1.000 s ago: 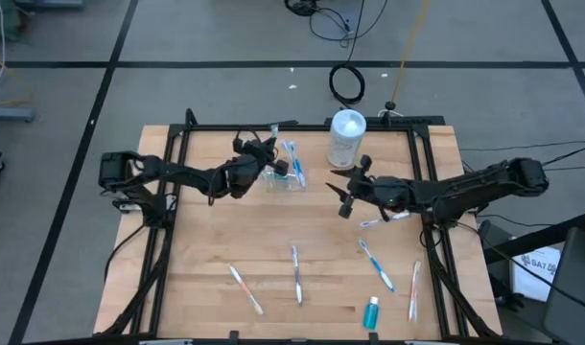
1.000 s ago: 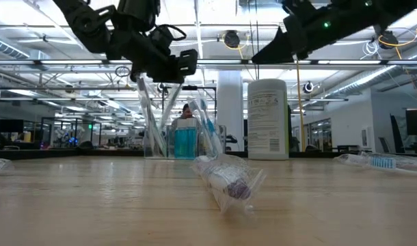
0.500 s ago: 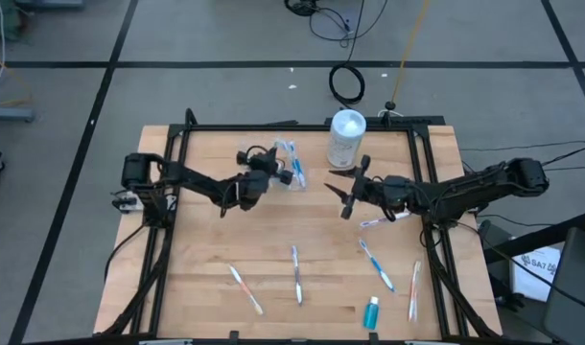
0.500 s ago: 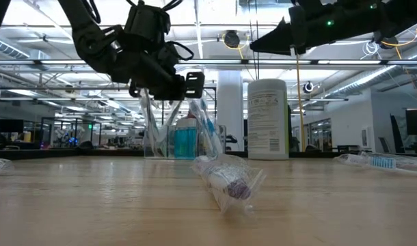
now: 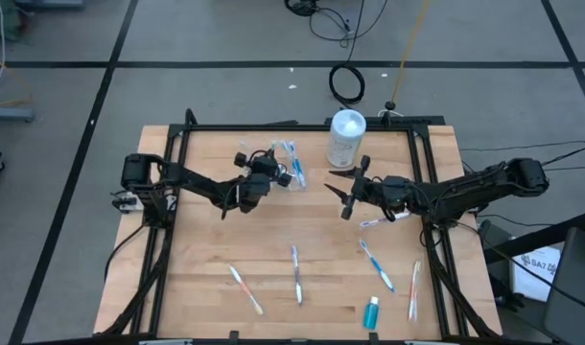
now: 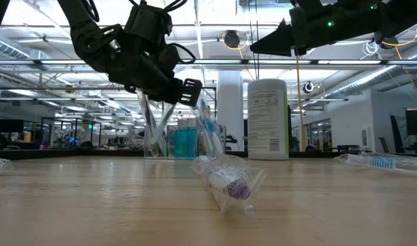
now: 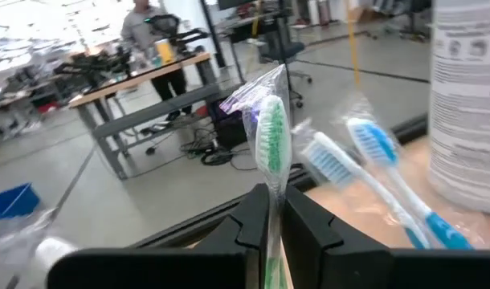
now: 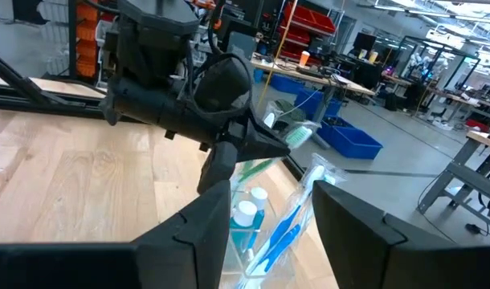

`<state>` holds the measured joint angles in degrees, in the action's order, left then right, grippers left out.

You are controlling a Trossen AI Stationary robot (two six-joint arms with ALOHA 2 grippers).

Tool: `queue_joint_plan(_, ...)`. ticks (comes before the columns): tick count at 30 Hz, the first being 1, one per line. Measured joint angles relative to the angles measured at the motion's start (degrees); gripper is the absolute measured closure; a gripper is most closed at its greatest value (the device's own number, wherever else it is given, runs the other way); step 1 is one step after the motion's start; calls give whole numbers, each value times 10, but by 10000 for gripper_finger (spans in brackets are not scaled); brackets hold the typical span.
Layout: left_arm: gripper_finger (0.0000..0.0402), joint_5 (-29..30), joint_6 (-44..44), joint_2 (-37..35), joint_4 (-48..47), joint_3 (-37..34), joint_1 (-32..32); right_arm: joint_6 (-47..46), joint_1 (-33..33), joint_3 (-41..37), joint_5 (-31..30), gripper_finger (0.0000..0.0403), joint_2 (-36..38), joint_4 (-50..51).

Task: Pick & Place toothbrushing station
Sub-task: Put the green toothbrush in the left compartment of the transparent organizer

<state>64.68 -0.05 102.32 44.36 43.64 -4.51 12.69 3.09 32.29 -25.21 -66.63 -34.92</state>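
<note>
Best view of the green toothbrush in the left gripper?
Left wrist view: green toothbrush in clear wrap fills the frame, pinched in the left gripper. Right wrist view shows its head small. Low and high views hide it behind the arm.

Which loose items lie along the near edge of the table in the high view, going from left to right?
Pink-handled toothbrush → blue-and-pink toothbrush → small teal bottle → blue toothbrush → pink-and-white toothbrush.
</note>
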Motion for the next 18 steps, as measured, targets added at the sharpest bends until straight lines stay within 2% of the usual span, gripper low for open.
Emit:
queue_joint_plan(11,367,-36,15,0,4,5,-2,0,0,0,0,232,0,0)
queue_joint_plan(18,313,-23,38,0,1,14,0,0,0,0,0,232,0,0)
